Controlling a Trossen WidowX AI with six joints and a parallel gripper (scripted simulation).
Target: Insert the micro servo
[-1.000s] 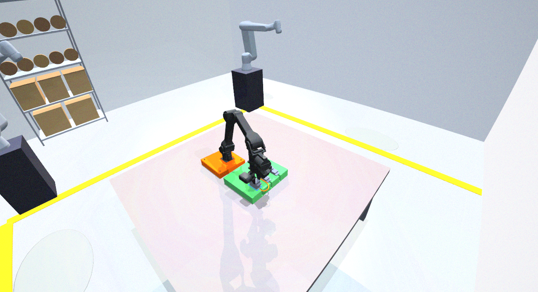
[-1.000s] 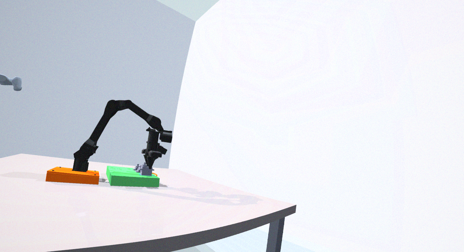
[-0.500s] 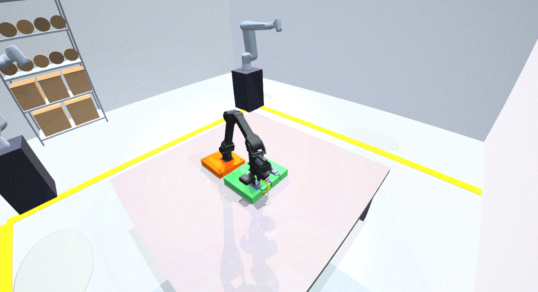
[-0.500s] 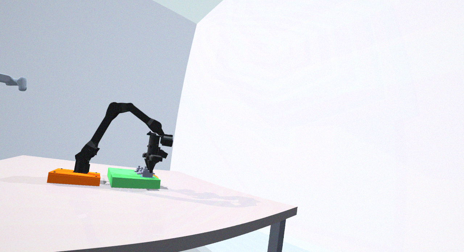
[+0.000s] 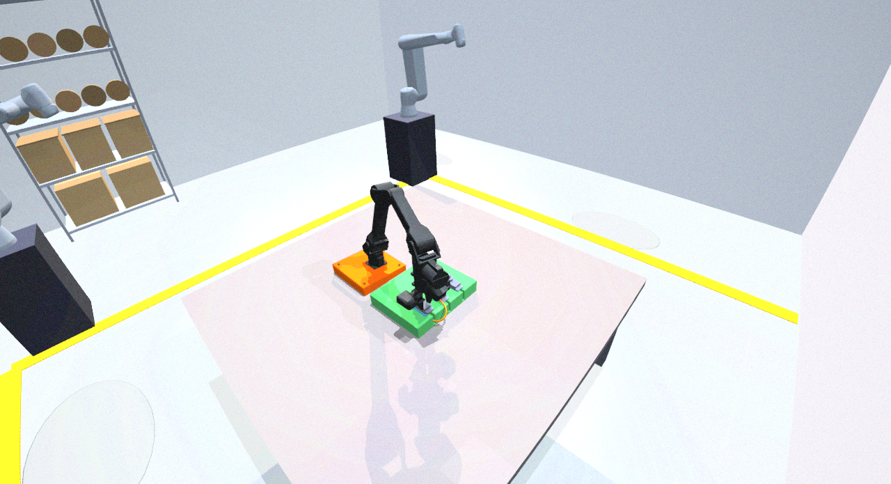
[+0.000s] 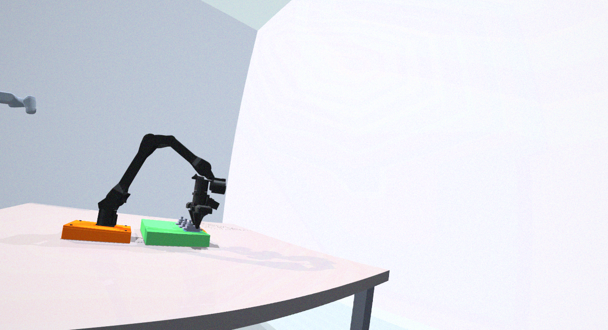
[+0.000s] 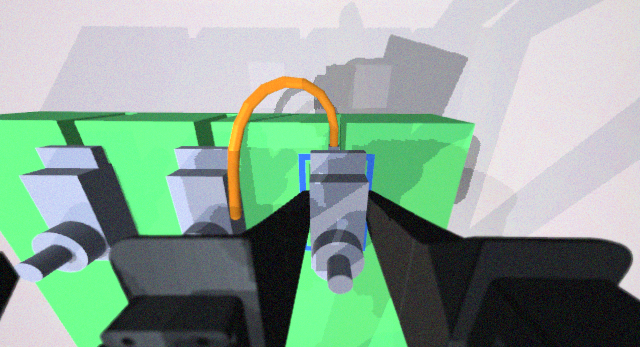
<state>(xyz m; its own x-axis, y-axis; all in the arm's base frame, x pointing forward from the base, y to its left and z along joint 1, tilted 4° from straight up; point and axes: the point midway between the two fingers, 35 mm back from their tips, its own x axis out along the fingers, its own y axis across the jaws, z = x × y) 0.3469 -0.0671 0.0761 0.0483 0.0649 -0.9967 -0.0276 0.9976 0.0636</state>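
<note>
My gripper [image 7: 337, 197] [image 6: 197, 228] is shut on the loose grey micro servo [image 7: 339, 207] [image 6: 190, 228], one finger on each side. The servo is upright, its output shaft pointing up, within the blue outline [image 7: 302, 173] of the marked pocket on the green deck [image 5: 389, 301] [image 6: 170, 239] [image 7: 445, 137]. Its body stands low in the pocket. The far ear is at deck level or very near; the near ear is hidden. The orange cable [image 7: 287, 82] [image 5: 445, 310] leaves the far end along the side notch, arcs past the deck edge and loops back towards the neighbouring servo.
Two seated grey servos [image 7: 60, 194] [image 7: 196, 199] stand in a row left of the held one in the wrist view. The cable's free end hangs close over the nearer one. The orange arm base [image 5: 351, 272] [image 6: 93, 236] is behind the deck on the table [image 5: 280, 356].
</note>
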